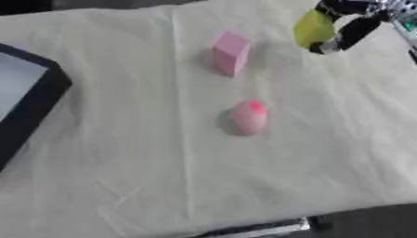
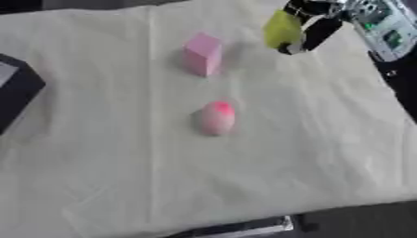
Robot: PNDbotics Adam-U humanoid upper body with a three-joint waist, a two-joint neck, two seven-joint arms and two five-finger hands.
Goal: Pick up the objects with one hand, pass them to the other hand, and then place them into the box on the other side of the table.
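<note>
Nearest us on the cream cloth lies a pink rounded object, untouched and resting alone. Just beyond it stands a pink block, also free; both wait their turn, we judge. At the left edge sits the black box, well apart from everything, the goal for each item. Farthest off, at the upper right, our right hand has its fingers curled round a yellow-green object, which sits against the dark fingers and seems lifted off the cloth, ready, we judge, for the handover. Our left hand does not show.
</note>
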